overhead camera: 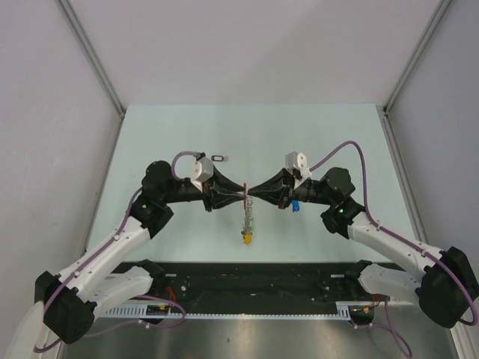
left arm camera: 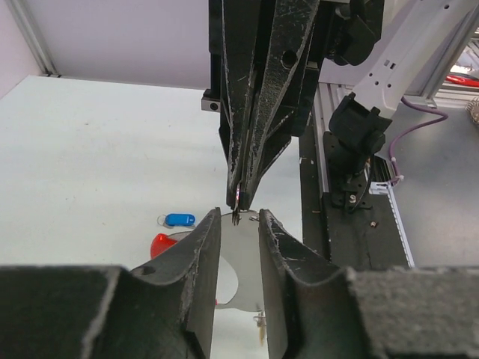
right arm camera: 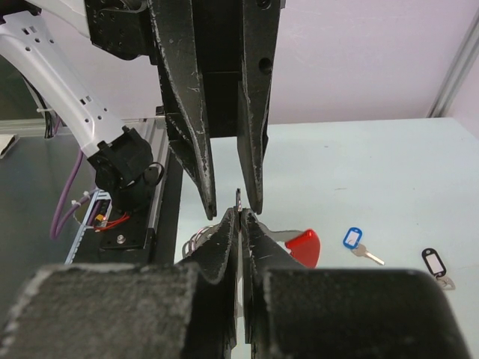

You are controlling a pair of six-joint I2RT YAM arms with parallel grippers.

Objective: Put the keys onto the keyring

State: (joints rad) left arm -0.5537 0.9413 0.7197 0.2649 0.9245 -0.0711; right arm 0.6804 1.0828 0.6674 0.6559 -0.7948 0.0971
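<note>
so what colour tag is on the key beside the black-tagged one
Blue tag, clearest in the right wrist view.

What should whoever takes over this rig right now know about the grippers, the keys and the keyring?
The right gripper is shut on the thin ring of the keyring, over mid-table.
The left gripper is open, tip to tip with the right one, its fingers on either side of that ring.
The keyring's tagged cluster trails toward the near edge.
The blue-tagged key lies on the table by the right gripper. The black-tagged key lies beyond the left gripper.
Done: ring gripped.
Left: neither loose key is on the ring, so both need threading on.
</note>
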